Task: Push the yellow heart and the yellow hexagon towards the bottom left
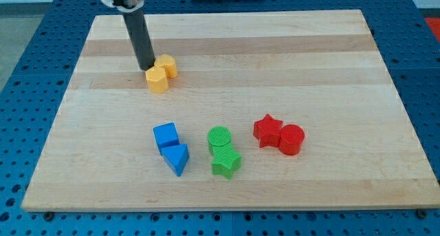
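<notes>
- my tip (146,66) rests on the wooden tabletop (289,57) in the view's upper left, at the lower end of the dark rod that comes down from the top edge.
- there is no end effector to open or close; the rod is bare and holds nothing.
- the tip sits just to the view's left of the two yellow blocks, touching or all but touching them.
- the yellow hexagon (157,79) lies just below and right of the tip; the yellow heart (166,65) sits against it, toward the view's upper right.
- well below them, a blue cube (166,135) touches a blue triangle (177,157).
- to their right, a green cylinder (219,139) sits above a green star (225,163).
- further right, a red star (267,131) touches a red cylinder (291,139).
</notes>
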Robot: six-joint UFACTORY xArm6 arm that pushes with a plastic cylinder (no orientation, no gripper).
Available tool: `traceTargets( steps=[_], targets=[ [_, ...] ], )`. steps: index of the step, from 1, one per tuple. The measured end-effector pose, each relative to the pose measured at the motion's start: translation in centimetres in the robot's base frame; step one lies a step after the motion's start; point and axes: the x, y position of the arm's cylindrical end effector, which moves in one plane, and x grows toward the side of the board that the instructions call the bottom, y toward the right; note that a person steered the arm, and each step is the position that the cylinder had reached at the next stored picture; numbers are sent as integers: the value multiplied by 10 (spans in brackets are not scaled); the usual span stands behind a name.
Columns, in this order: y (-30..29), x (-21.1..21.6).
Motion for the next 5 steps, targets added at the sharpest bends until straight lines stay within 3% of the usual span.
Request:
traceTargets(
  steps=[1,2,3,4,5],
  targets=[
    [-12,16],
    [-12,-17],
    [25,-78],
    [68,-76],
    [74,-71]
  ],
)
